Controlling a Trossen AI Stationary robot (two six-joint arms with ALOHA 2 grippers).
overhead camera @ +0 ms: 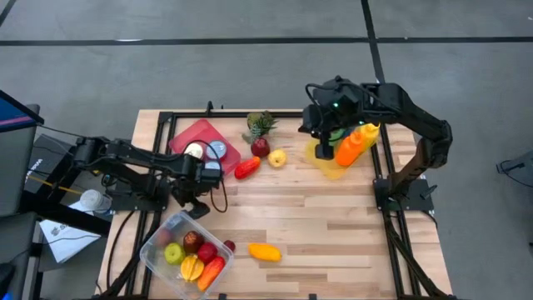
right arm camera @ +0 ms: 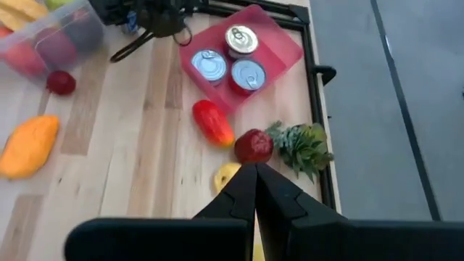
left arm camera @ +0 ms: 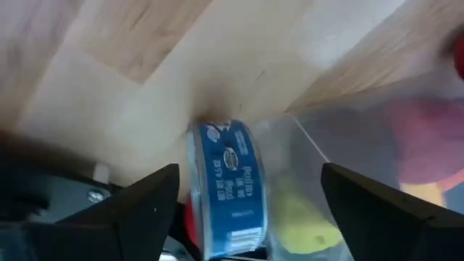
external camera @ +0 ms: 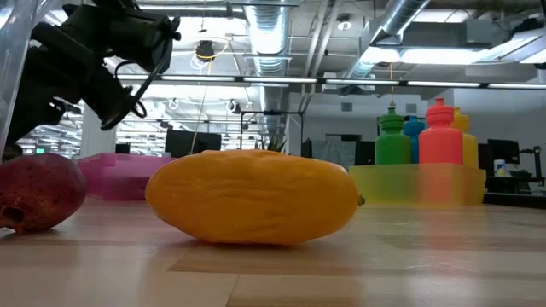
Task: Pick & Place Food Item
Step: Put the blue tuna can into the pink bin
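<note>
Between your left gripper's [left arm camera: 243, 217] two dark fingers [left arm camera: 138, 199] sits a blue tin can [left arm camera: 225, 188], lying on its side. The fingers stand wide of the can, so you cannot tell from the wrist view if they pinch it lower down. In the high view the left gripper hangs just above the top corner of the clear plastic bin [overhead camera: 158, 250], at the front left of the wooden table [overhead camera: 316, 225].

That bin already has toy fruit in it: a green apple [overhead camera: 173, 253], a red one [overhead camera: 206, 252], and yellow and orange pieces. A small dark red fruit [overhead camera: 229, 246] lies just beside the bin, and an orange mango [overhead camera: 265, 252] lies a little farther right.

It looks like you are at the drop step: the can is over the bin's edge. Next, move a bit more over the bin so the can does not hit the rim, then let go.

Behind the left arm, the red tray [overhead camera: 190, 132] holds more cans. A red pepper [overhead camera: 246, 167], a pomegranate [overhead camera: 261, 147], a lemon [overhead camera: 277, 157] and a small pineapple [overhead camera: 260, 125] lie near it.

Your right gripper [right arm camera: 255, 190] waits at the back right with its fingers pressed together, near the yellow tray [overhead camera: 329, 167] of bottles.
</note>
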